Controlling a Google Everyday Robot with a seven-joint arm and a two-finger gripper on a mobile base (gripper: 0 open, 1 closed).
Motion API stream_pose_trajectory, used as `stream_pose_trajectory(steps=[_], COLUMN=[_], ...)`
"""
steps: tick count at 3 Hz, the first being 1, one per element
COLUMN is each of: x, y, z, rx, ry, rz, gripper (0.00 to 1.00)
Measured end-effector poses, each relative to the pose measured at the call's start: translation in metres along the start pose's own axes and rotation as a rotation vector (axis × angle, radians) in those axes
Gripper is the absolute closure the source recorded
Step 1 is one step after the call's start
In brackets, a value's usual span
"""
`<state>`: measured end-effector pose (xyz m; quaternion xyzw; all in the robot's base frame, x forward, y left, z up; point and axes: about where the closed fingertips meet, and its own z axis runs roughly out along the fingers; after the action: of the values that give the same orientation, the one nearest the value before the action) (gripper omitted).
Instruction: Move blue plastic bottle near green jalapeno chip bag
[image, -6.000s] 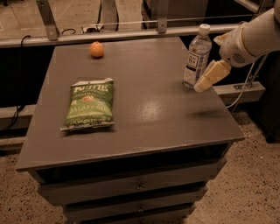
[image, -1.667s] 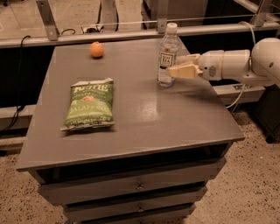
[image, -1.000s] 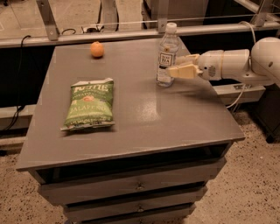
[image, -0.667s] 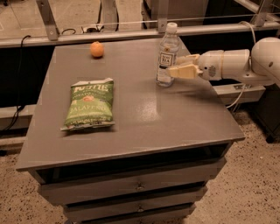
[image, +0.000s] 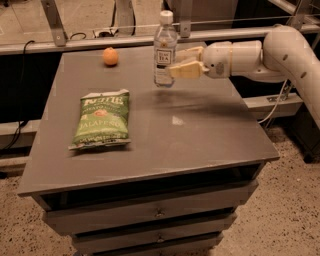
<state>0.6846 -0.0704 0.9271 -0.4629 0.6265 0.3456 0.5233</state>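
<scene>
**A:** Where does the tool (image: 175, 62) sit, and what is it doing?

**B:** It reaches in over the far part of the tabletop (image: 200, 135). Its two pale fingers (image: 186, 70) are clamped on the lower half of the blue plastic bottle (image: 164, 49). The bottle stands upright at the tool's tips, cap on. I can't tell whether its base touches the tabletop or hangs just above it.

**A:** And the target?

**B:** The green jalapeno chip bag (image: 101, 119) lies flat, well beyond the tool's tips and off towards the front edge. The carry looks about half done to me, since there is open tabletop between bottle and bag.

**A:** What could spoil it from here?

**B:** Mostly the grip. The fingers hold a tall, smooth bottle low down, so much of it stands above the tool. A quick sweep or a sudden stop could make it pivot between the fingers or slip through them.

**A:** And when it's set down?

**B:** If the tool lets go while the base is off the surface or tilted, the bottle could topple and roll. If it goes too far past its tips, the bottle could land on the crinkly bag, which is poor footing, or shove the bag away.

**A:** The orange (image: 110, 56)?

**B:** It sits ahead of the tool's tips near the back edge, and only a path that strays backward would knock it.
</scene>
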Motion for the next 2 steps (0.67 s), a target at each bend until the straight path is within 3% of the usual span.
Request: stream_pose_trajectory(steps=[1, 2], x=[-0.0110, -0.0115], y=[0.0115, 0.0124], z=[0.0146, 0.0157], rx=[-0.041, -0.044], ry=[-0.012, -0.012], rz=[-0.013, -0.014], gripper=[1.00, 1.00])
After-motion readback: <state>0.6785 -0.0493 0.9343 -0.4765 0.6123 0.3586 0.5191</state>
